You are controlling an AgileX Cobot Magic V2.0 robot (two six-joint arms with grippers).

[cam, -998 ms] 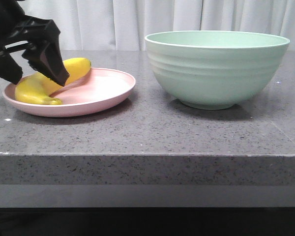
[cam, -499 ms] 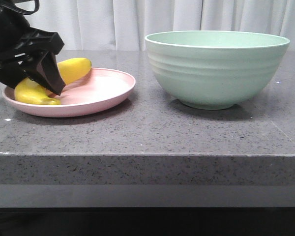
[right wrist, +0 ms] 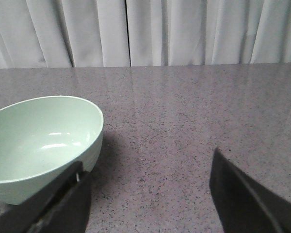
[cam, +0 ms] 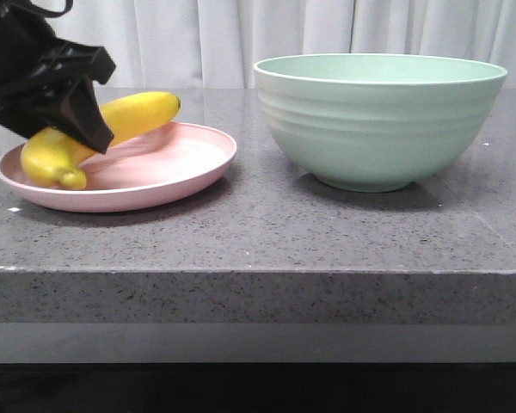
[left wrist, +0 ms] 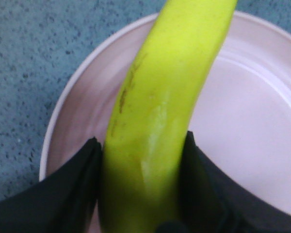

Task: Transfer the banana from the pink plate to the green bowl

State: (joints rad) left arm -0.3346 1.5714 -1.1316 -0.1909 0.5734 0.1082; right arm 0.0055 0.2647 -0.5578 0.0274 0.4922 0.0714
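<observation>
- since the earlier front views we have tipped the banana (cam: 103, 129) up: its far end now stands above the rim of the pink plate (cam: 176, 176), where before it lay low in the dish, and the plate itself looks shifted a little toward the left edge of the table (cam: 267, 232).
- our left gripper (cam: 67, 112) is clamped on the banana around its middle; in the left wrist view both dark fingers (left wrist: 72, 189) press against the yellow skin on either side, jaws closed on the fruit.
- the banana's low end seems still at or just over the plate, so we judge the lift as only begun.
- our right gripper (right wrist: 148, 194) hangs spread and empty above the table, beside the green bowl (right wrist: 43, 145).
- to do this step well, we think we should raise straight up until the whole banana clears the plate rim, hold the squeeze steady since the grip sits near the middle and either end may swing, then carry it rightward high enough to pass over the tall wall of the green bowl.
- we find no brand, label or writing on any of these things.
</observation>
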